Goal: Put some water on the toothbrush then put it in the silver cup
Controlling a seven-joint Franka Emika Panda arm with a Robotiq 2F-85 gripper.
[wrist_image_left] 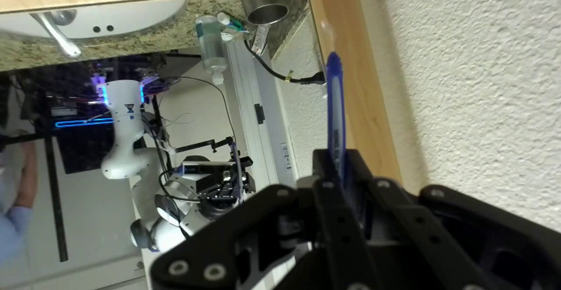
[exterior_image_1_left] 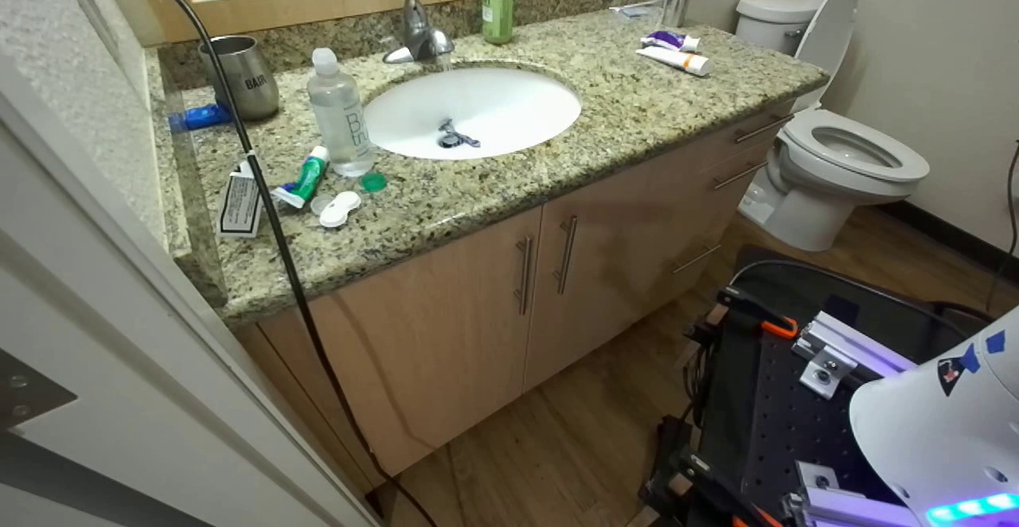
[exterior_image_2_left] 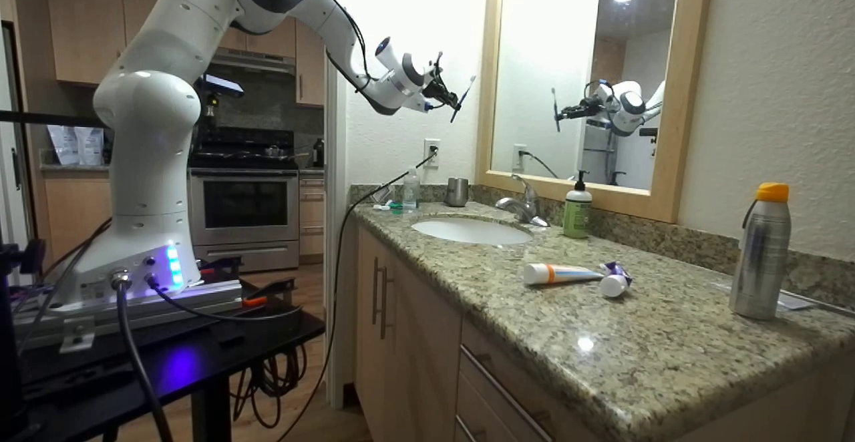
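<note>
Had the pincer (wrist_image_left: 338,167) clamped on the toothbrush (wrist_image_left: 336,114), slanting in midair high above the surface (exterior_image_1_left: 621,105); had the silver cup (exterior_image_1_left: 259,97) upright there, well below the toothbrush, near the clear bottle (exterior_image_1_left: 338,125); had the tap (exterior_image_1_left: 418,29) behind the sink (exterior_image_1_left: 517,105), the green bottle (exterior_image_1_left: 497,17) beyond it, and two tubes (exterior_image_1_left: 665,57) lying farther along.

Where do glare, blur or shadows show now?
Wrist view: black claw and slim blue toothbrush look blurred up close; in an exterior view, a white glare spot on the speckled granite countertop; in an exterior view, a faint shadow, apparently from the black cord, on the pale wooden cabinet.
</note>
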